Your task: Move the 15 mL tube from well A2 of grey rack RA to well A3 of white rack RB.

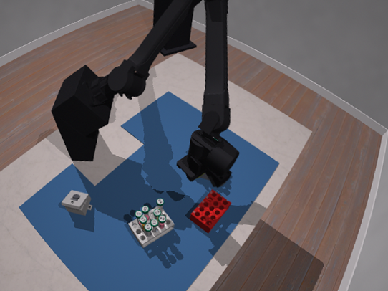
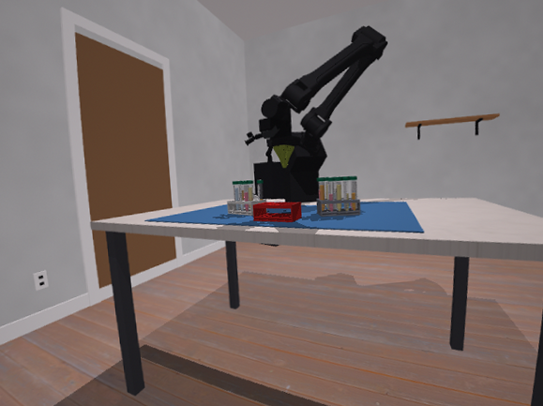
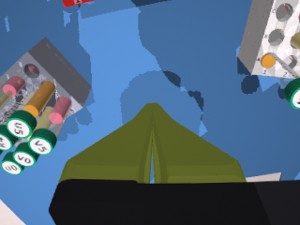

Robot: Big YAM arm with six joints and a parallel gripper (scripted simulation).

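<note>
My gripper has olive fingers pressed together with nothing between them. It hangs above the blue mat between the racks, as also shown in the exterior view. The grey source rack RA lies at the left of the wrist view with several green-capped tubes. In the exterior view it stands at the right. The white destination rack RB lies at the right of the wrist view and holds several tubes. I cannot tell which tube stands in well A2. In the top view my arm hides the grey rack.
The red quarantine rack QR is empty and lies ahead of the gripper, between the other two racks. The DONE button box sits on the mat, apart from the racks. The arm's base block stands at the mat's edge.
</note>
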